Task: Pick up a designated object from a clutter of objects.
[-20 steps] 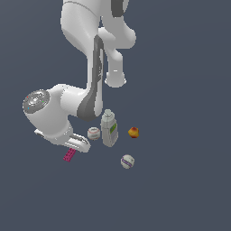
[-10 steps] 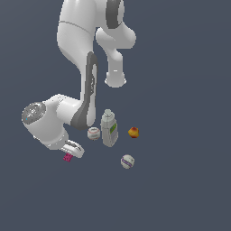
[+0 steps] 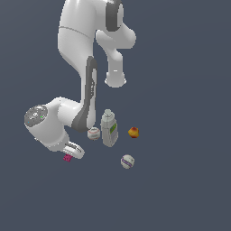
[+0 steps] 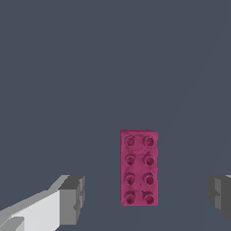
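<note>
Panda arm bent low over the magenta brick at the exterior view's left.

The white arm (image 3: 76, 90) folds down to the grey floor (image 3: 180, 189); its gripper (image 4: 144, 198) is spread wide, one finger (image 4: 67, 198) on each side of the magenta brick (image 4: 139, 167), neither touching it; the white bottle with green label (image 3: 108, 128) stands upright right of the arm, a whitish ball (image 3: 93, 133) just beside it; a second whitish ball (image 3: 127, 161) lies nearer; a red-yellow ball (image 3: 133, 132) sits right of the bottle; the brick, smallest, lies flat, studs up, apart from the rest.
</note>
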`<state>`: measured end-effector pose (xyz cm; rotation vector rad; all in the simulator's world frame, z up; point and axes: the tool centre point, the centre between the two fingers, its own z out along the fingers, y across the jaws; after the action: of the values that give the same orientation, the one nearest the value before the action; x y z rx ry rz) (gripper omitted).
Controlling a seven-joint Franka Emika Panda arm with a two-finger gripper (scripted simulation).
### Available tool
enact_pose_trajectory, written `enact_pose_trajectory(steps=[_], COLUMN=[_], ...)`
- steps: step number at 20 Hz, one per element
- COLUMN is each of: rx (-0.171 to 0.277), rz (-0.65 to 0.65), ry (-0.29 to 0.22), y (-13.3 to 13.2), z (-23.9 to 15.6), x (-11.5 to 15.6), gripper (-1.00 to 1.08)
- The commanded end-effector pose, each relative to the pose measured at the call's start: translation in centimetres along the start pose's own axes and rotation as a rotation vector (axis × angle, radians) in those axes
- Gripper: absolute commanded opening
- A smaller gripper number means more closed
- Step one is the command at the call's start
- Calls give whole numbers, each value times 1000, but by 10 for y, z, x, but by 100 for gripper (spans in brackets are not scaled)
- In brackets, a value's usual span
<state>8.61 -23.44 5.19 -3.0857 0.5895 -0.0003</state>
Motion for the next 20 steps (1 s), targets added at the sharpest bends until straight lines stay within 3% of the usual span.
enact_pose_trajectory(steps=[1,11,12,20], rx=[0,0,0,0], rz=[0,1,1,1], ry=[-1,0,0,0], y=[0,1,1,1], z=[12,40,40,40], x=[-1,0,0,0], gripper=[100,100,-100,-100])
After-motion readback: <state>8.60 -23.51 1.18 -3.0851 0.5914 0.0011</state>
